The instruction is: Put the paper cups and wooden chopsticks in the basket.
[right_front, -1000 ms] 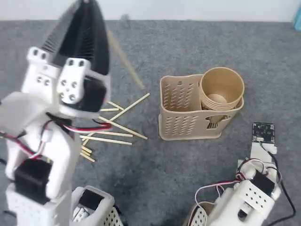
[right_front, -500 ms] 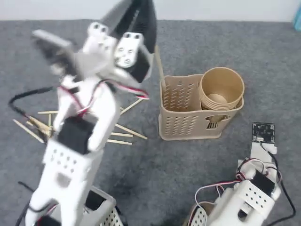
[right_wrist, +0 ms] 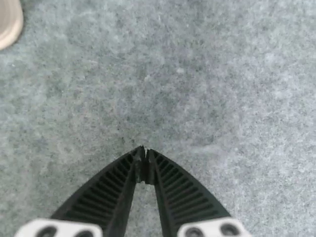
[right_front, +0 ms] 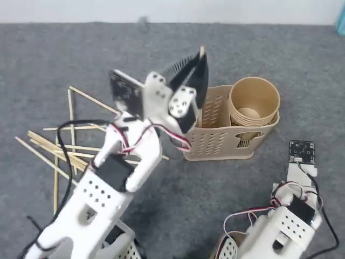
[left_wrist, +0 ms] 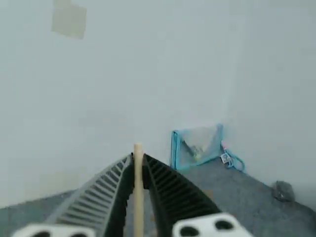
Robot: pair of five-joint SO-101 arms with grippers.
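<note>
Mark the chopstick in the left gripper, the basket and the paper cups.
Thin wooden chopstick (left_wrist: pixel 138 190): left wrist view, shaft between the fingers (left_wrist: pixel 170 190).
Beige slotted plastic basket (right_front: pixel 215 143): high view, front wall.
Stacked brown paper cups (right_front: pixel 249 112): high view, inside the top cup.

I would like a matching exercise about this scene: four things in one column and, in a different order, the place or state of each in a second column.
Things
1. left gripper
2. right gripper
3. paper cups
4. loose chopsticks

Places or states
A. stacked inside the basket
B. lying on the grey carpet beside the basket
C. shut on one chopstick
D. shut, holding nothing

Pairs: 1-C, 2-D, 3-A, 4-B
</note>
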